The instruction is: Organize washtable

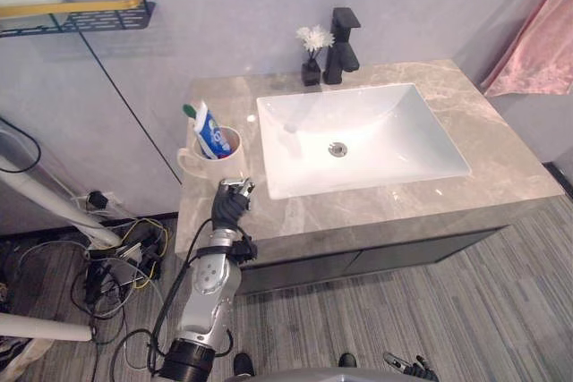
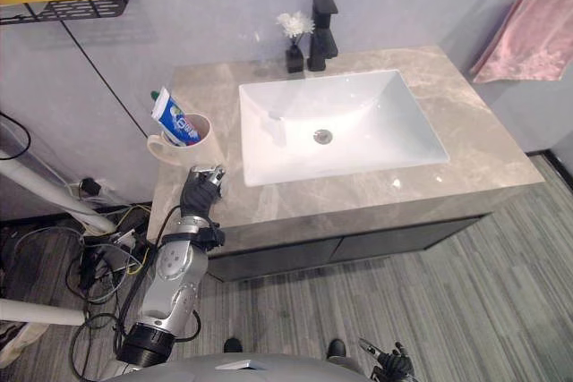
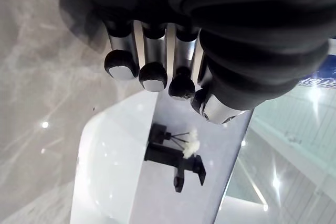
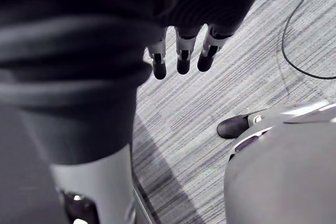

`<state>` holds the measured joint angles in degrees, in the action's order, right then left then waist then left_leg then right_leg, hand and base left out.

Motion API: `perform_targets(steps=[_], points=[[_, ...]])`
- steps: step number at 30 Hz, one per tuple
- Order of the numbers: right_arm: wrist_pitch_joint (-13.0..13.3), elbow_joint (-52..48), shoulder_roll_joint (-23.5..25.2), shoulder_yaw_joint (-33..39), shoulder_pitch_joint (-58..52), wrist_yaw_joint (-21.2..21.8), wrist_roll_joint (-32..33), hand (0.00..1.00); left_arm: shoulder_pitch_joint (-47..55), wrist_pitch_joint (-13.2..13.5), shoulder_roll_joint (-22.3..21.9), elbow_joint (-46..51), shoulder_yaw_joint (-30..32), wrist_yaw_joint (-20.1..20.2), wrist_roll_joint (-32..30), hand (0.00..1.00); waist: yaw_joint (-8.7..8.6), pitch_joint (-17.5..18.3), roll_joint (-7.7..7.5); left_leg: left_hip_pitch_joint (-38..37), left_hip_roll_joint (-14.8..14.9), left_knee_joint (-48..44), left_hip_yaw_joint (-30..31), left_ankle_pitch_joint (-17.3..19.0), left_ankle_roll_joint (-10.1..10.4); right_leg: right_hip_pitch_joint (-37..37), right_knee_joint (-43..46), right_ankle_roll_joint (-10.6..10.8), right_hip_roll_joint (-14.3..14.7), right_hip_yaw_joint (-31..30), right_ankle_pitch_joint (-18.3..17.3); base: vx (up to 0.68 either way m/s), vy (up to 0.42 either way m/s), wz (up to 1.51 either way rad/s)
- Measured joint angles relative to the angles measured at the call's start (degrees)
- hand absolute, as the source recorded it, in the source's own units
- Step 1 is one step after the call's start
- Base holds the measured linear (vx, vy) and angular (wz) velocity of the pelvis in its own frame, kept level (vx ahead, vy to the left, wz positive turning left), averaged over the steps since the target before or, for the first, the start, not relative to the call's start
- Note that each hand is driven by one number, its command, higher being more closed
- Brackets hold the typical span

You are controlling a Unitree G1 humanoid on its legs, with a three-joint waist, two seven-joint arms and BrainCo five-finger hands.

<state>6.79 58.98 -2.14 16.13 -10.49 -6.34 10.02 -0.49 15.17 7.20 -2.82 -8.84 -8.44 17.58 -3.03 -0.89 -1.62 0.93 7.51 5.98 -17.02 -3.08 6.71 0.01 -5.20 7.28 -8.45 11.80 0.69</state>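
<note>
At the front-left edge of the tabletop [image 1: 501, 163], the left hand [image 1: 231, 206] hovered empty, fingers closed, just before the mug [image 1: 208, 167] holding the toothpaste tube [image 1: 211, 136], which a careless forward reach could topple; the right hand [image 4: 181, 59] hung slack.

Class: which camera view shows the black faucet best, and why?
The left eye view: the faucet stands whole behind the sink, nothing covering it. The right eye view matches it. The left wrist view shows it small, past the left hand.
</note>
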Motion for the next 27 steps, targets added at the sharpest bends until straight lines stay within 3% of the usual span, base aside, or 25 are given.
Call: perform_targets(steps=[7,18,27], points=[[0.0,-1.0,0.2,0.1,0.1,0.1,0.0,0.00,-2.4,-0.1,0.0,-1.8,2.5,-1.4,-0.1,1.00,-1.07,-0.2,-0.04,0.0,0.0,0.0,-0.4,0.2,0.1,-0.3,0.0,0.0,0.0,-0.3,0.0,0.01,-0.001,-0.03],[0.0,-2.8,0.4,0.2,0.2,0.2,-0.2,0.00,-10.6,-0.7,0.6,-7.1,5.1,-5.4,-3.1,1.00,-1.23,-1.9,-0.11,0.0,0.0,-0.4,-1.8,0.5,0.1,-0.9,0.0,0.2,0.0,-1.7,0.3,0.01,0.000,-0.06],[0.0,-3.1,0.4,0.2,0.1,1.2,-0.4,0.00,-14.4,-1.6,2.6,-11.1,6.5,-5.8,-5.7,1.00,-1.38,-1.9,-0.12,-0.1,0.0,-0.3,-2.3,0.5,0.1,-1.2,0.0,0.2,-0.1,-2.1,0.5,0.00,0.001,-0.01]])
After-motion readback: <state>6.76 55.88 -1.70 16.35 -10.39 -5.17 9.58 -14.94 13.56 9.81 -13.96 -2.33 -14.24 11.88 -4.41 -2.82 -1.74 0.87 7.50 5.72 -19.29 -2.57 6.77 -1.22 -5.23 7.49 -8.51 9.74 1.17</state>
